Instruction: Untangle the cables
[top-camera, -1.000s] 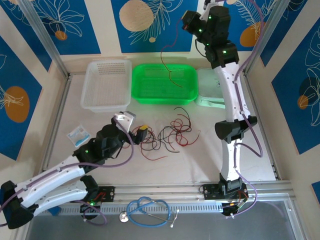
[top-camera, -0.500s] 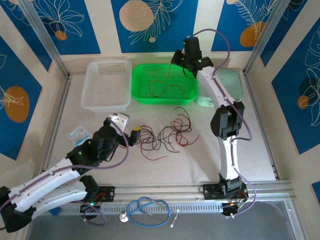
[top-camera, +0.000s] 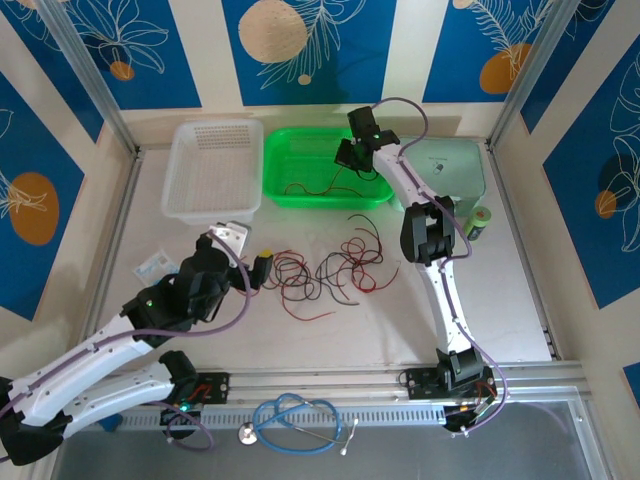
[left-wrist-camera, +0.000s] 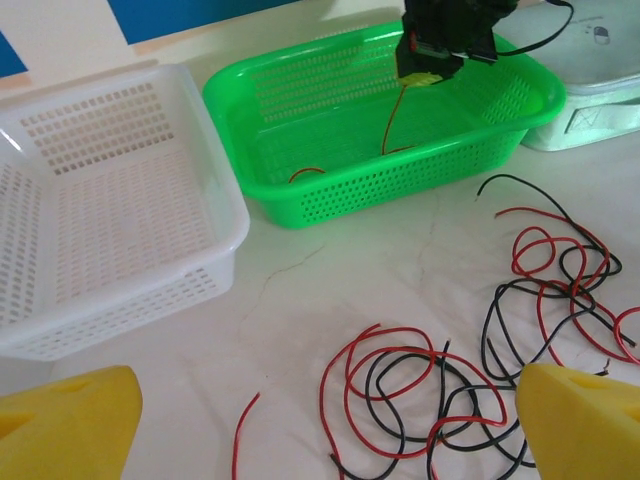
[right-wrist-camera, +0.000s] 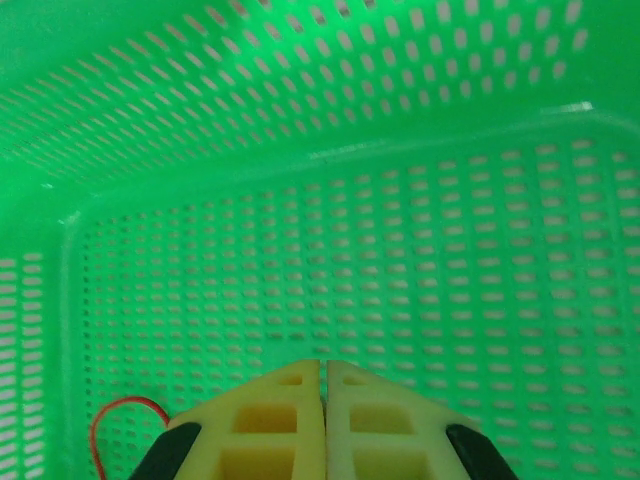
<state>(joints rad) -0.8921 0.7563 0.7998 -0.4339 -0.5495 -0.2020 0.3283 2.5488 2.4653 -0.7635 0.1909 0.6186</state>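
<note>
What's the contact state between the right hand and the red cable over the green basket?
Touching. The left wrist view shows the red cable hanging from the right hand's shut yellow fingertips, down into the green basket.

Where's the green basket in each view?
Top external: green basket upper centre, right of the white basket.
Left wrist: upper centre, white basket left of it.
Right wrist: its perforated floor and walls, behind the right tool.
Shared landmark: the right tool, shut on a red cable, over the basket.
</note>
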